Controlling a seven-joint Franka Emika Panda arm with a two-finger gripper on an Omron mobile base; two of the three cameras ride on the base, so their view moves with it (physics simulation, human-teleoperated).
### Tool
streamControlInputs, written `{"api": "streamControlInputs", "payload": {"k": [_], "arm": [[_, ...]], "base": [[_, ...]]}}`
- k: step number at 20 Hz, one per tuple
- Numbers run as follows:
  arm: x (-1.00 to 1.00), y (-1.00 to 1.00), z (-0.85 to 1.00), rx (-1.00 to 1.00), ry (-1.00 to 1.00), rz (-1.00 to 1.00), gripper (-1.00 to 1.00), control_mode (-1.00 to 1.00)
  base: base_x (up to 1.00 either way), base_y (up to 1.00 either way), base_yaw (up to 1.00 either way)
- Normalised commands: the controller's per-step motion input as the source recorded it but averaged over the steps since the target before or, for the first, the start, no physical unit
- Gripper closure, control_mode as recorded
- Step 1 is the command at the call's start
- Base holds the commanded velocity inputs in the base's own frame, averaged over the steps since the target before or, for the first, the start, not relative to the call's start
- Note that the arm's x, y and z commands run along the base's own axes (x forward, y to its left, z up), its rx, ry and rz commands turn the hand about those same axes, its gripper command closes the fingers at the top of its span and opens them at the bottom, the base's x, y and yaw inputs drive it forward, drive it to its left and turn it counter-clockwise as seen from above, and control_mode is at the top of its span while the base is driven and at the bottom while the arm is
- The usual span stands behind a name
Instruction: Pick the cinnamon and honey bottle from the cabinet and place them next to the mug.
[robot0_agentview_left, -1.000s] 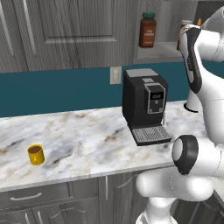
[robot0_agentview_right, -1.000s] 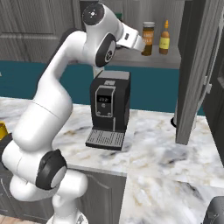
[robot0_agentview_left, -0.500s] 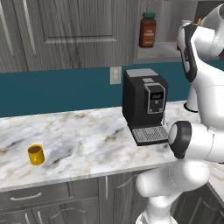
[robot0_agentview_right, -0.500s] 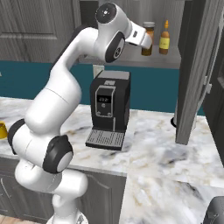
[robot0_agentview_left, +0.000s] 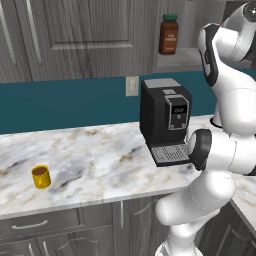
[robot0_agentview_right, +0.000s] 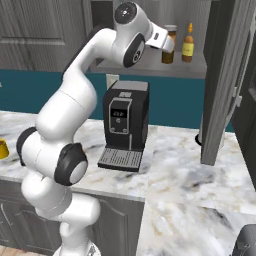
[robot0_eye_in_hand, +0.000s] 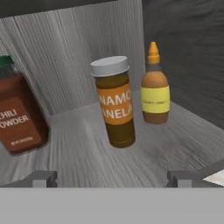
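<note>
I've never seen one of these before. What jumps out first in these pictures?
A big white arm reaches up to an open cabinet shelf, its gripper open before the grey-lidded cinnamon jar. A honey bottle stands beside it, a chili powder jar on the other side. Below, a black coffee machine and a yellow mug sit on the marble counter.

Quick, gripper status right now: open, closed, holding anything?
Gripper: open, holding nothing; fingertips spread wide, short of the cinnamon on the cabinet shelf.

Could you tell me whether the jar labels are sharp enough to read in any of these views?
Hand view: the grey-lidded brown cinnamon jar shows partial white lettering on orange, legible; the green-lidded red-brown jar reads chili powder. Right base view: labels too small to read.
</note>
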Motion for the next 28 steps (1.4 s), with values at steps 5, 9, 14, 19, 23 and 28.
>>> {"api": "streamControlInputs", "payload": {"k": [5, 9, 14, 19, 23, 28], "arm": [[0.22, -0.14, 0.00, 0.00, 0.00, 0.00, -1.00, -1.00], [0.15, -0.29, 0.00, 0.00, 0.00, 0.00, -1.00, -1.00], [0.22, -0.26, -0.09, 0.00, 0.02, 0.00, -1.00, -1.00], [0.24, -0.05, -0.14, 0.00, 0.07, 0.00, -1.00, -1.00], [0.18, 0.00, -0.04, 0.00, 0.04, 0.00, -1.00, -1.00], [0.21, 0.00, 0.00, 0.00, 0.01, 0.00, -1.00, -1.00]], "base": [[0.00, 0.00, 0.00], [0.00, 0.00, 0.00], [0.00, 0.00, 0.00], [0.00, 0.00, 0.00], [0.00, 0.00, 0.00], [0.00, 0.00, 0.00]]}}
